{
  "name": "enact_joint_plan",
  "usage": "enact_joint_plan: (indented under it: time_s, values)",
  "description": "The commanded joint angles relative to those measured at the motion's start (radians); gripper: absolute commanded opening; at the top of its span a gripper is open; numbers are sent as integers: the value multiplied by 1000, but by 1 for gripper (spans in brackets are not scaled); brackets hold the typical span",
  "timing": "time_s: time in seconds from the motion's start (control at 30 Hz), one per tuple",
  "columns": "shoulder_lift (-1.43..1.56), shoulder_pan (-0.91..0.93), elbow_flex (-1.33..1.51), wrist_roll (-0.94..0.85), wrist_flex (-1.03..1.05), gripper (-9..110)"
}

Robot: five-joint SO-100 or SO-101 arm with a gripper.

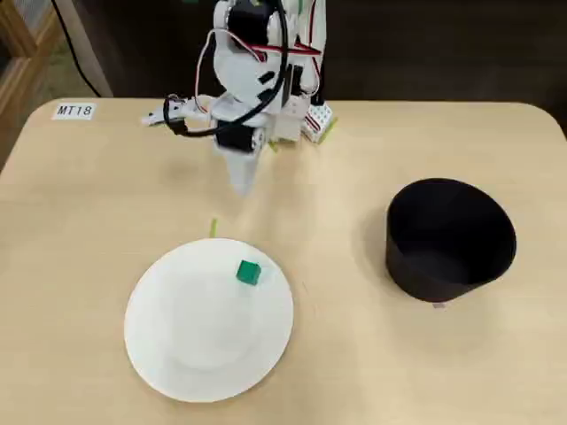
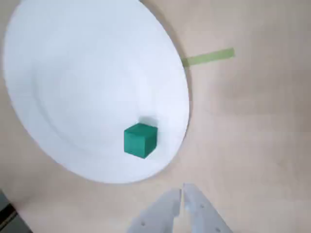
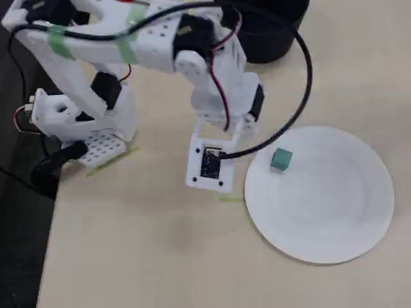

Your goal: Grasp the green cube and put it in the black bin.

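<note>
The green cube (image 1: 248, 273) sits on the white plate (image 1: 195, 345), near its far right rim in a fixed view. The wrist view shows the cube (image 2: 141, 141) near the plate's (image 2: 87, 73) lower edge, just ahead and left of my gripper (image 2: 182, 190). The fingers are closed together and empty. In a fixed view my gripper (image 1: 241, 186) points down above the table, behind the plate and apart from the cube. The black bin (image 1: 450, 239) stands upright to the right. In another fixed view the cube (image 3: 281, 159) lies on the plate's (image 3: 321, 212) left part, and the bin (image 3: 270, 25) is at the top.
A thin yellow-green tape strip (image 1: 213, 227) lies on the table just behind the plate and also shows in the wrist view (image 2: 209, 57). The arm's base (image 1: 297, 115) stands at the back edge. A label "MT18" (image 1: 73, 111) is at the back left corner.
</note>
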Motion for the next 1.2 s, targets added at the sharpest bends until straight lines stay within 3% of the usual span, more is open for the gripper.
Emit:
enact_joint_plan:
  time_s: [0.0, 0.23, 0.4, 0.63, 1.17]
  values:
    - [-109, -28, -123, 38, -12, 0]
    - [-290, -60, -298, 106, -18, 1]
    - [-308, -48, -307, 110, -21, 17]
    - [-351, -26, -307, 126, -20, 25]
    - [-430, -37, -311, 114, -58, 30]
